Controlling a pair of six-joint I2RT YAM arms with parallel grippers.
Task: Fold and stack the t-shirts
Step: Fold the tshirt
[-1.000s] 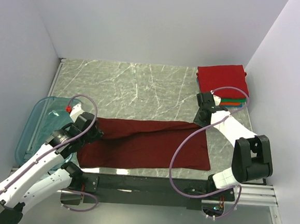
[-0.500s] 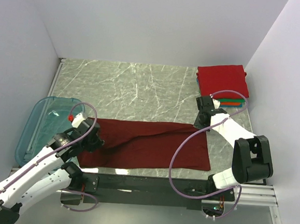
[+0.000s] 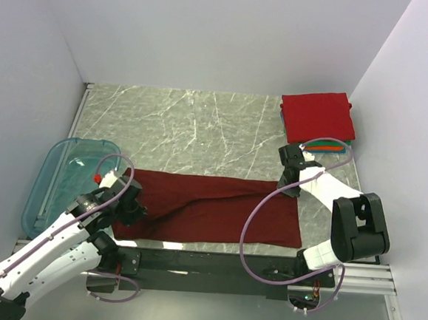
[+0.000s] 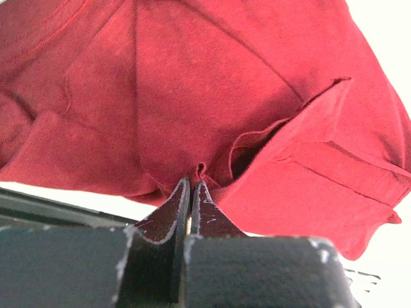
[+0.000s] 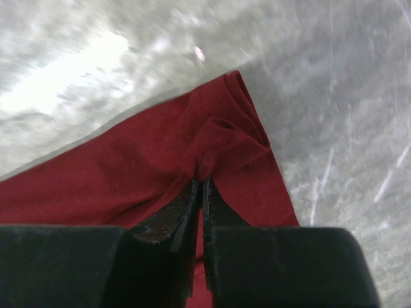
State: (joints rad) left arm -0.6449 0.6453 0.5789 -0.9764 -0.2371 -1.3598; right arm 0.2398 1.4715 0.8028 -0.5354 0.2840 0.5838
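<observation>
Since the earlier frame the maroon t-shirt (image 3: 210,208) has been drawn a little toward the near edge of the desk (image 3: 202,126). Its end by the teal bin (image 3: 45,191) has slid nearer the arm bases with the left pincer (image 4: 192,185). The opposite end has shifted only slightly with the right pincer (image 5: 200,182). The shirt now lies as a long, flatter band, its one end just beside the bin and the rest stretching away from it.

The left pincer is closed, with a small pleat of the maroon cloth caught between its tips. The right pincer has its jaws almost together and a pucker of the hem sits at the tips. It seems to hold the cloth, though I cannot tell if the grip is starting to loosen.

In my judgement the stretching and laying-down step is nearly done. The cloth looks smooth enough for the next fold, but a diagonal crease remains near the bin end.

The bin is the only container. No shirt shows in the part of it that I can see, and the left arm covers one side. The folded stack (image 3: 317,118), bright red on top with green, orange and blue edges below, sits well apart from the bin, at the far opposite corner.
</observation>
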